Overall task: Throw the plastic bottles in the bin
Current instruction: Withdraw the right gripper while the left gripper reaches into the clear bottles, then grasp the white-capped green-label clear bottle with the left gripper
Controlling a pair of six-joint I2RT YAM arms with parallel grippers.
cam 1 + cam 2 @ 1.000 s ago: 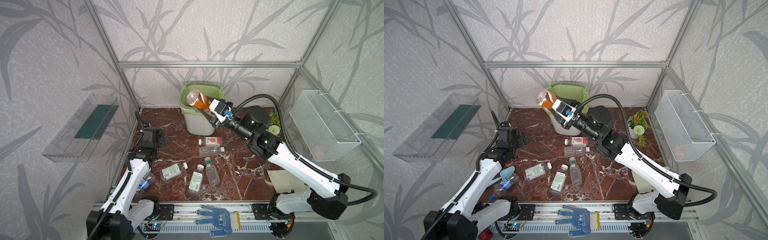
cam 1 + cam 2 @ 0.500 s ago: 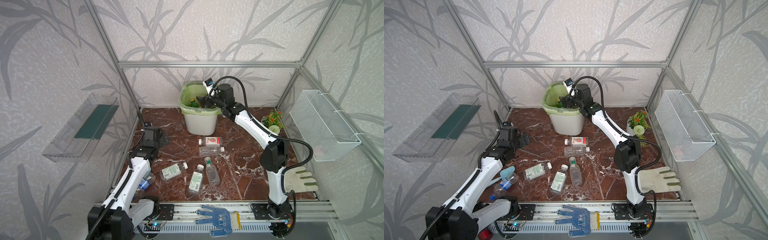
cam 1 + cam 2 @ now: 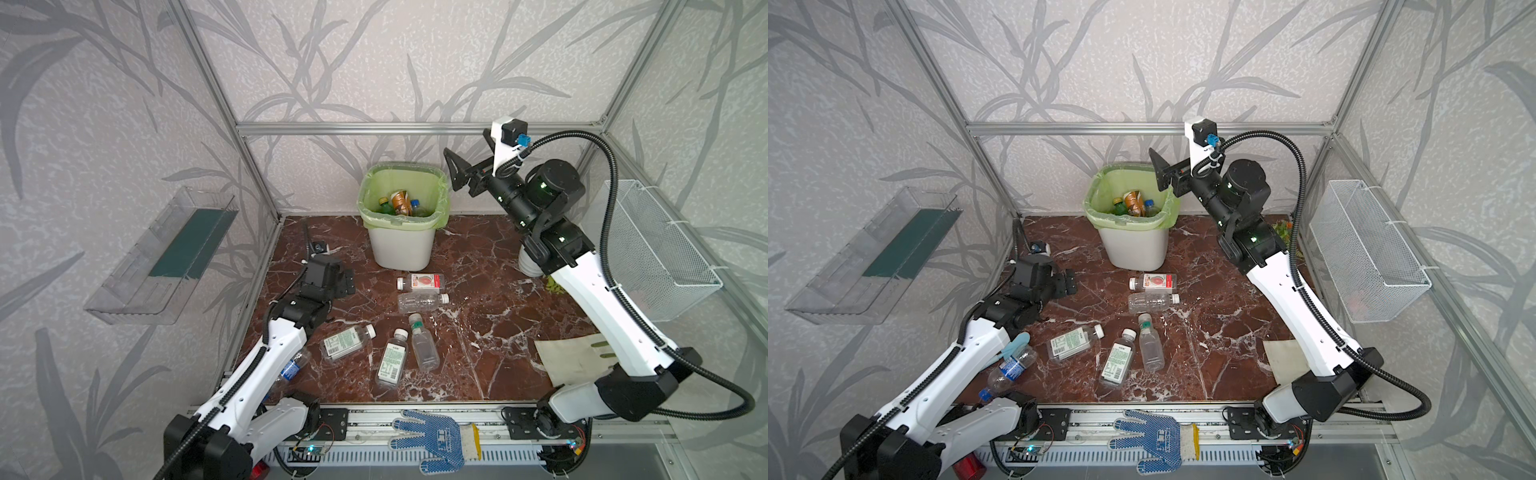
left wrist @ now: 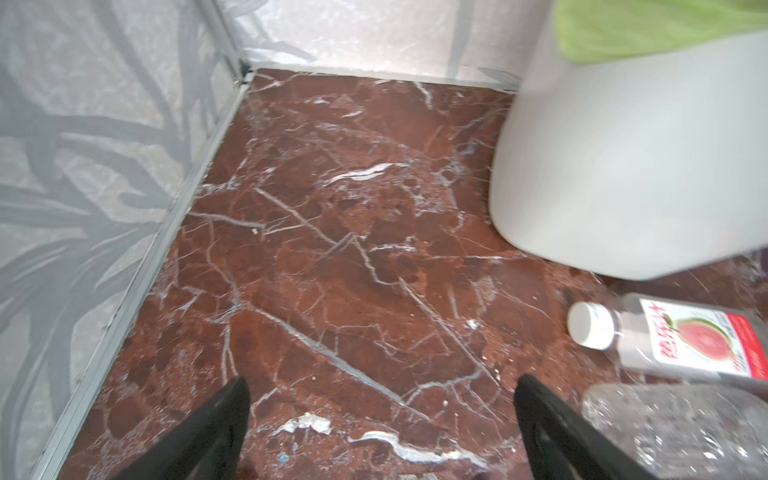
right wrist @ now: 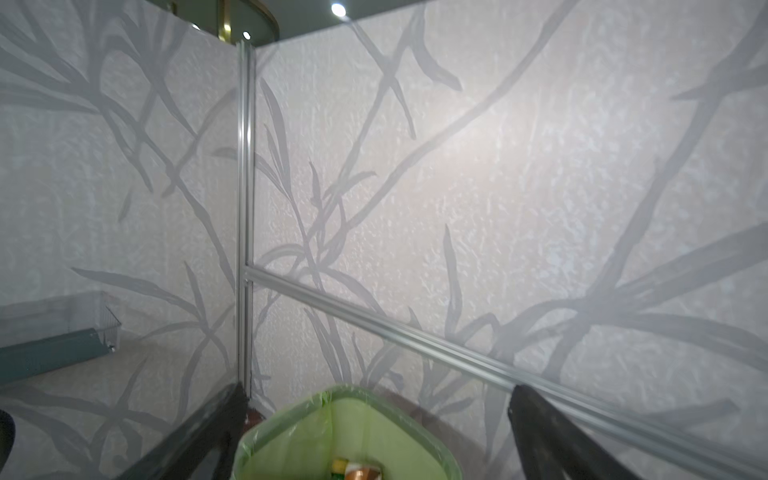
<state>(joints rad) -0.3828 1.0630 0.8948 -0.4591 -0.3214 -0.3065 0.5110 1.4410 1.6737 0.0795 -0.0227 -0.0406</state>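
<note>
- Roughly partway: several plastic bottles [image 3: 400, 202] already lie inside the bin [image 3: 401, 249], which stands by the back wall.
- Six still on the floor: red-label bottle [image 3: 420, 281] and clear bottle [image 3: 419, 301] just in front of the bin, green-cap bottle [image 3: 423, 349] and two white-label bottles [image 3: 390, 365] nearer the front, blue-label bottle [image 3: 291, 370] half under the left arm.
- Right gripper [image 3: 455, 172]: jaws apart, empty, raised beside the bin rim.
- Left gripper [image 4: 380, 399]: jaws apart, empty, low over the floor near the red-label bottle.
</note>
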